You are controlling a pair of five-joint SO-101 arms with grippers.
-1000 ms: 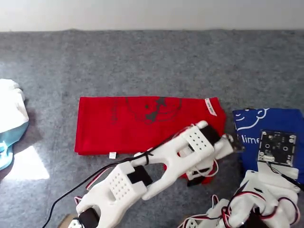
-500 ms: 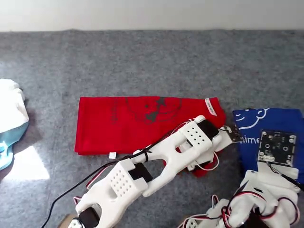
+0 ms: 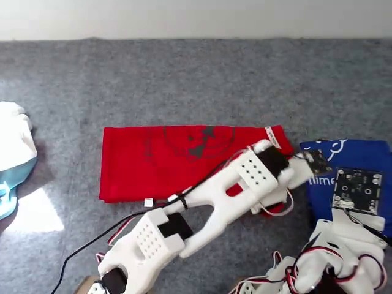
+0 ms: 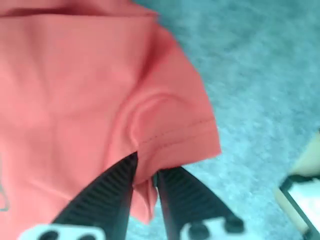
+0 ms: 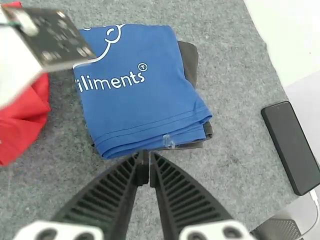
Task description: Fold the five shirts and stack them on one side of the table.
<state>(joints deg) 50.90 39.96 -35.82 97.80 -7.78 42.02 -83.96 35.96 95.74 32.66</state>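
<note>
The red shirt (image 3: 177, 159) lies mid-bench as a long folded band, its long axis running side to side in the high view, parallel to the far edge of the bench (image 3: 214, 79); the end with the small white label points toward the blue shirt (image 3: 367, 156), the other end toward the pale pile (image 3: 12, 153) at the opposite edge. The step in hand looks like tucking the stray corner in onto the band: the left gripper (image 4: 145, 172) has its jaws pinched on the hem at the near corner of the label end, where the cloth is puckered and lifted. The next move would call for laying that corner in on the band and letting go, keeping the layers from slipping apart. The blue shirt sits folded on a dark shirt (image 5: 190, 55), likely the stack. The right gripper (image 5: 144, 162) hangs just off the blue shirt's edge, jaws clenched on nothing
</note>
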